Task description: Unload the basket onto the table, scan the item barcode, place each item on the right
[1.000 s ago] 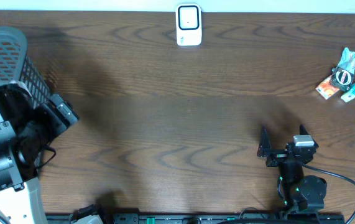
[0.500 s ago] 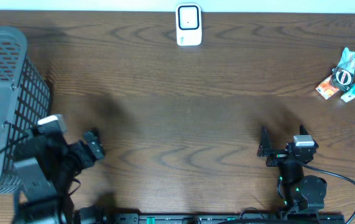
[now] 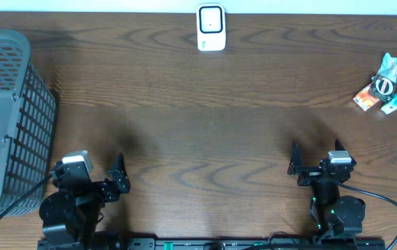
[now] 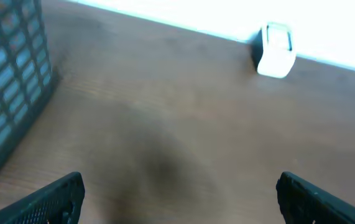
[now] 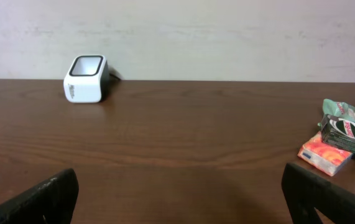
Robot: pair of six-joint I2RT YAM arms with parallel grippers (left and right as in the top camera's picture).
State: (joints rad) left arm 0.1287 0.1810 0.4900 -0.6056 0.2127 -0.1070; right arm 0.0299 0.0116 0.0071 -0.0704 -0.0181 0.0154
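Right gripper [image 3: 299,167] is spread wide and empty, low at the near edge of the table [image 3: 198,125], facing 12 o'clock. The packets [image 3: 386,87] lie heaped between its 1 and 2 o'clock, touching and overlapping, with mixed long axes. The scanner [image 3: 211,28] sits at its 11. The left gripper [image 3: 118,177], equally wide and empty, is much farther off.
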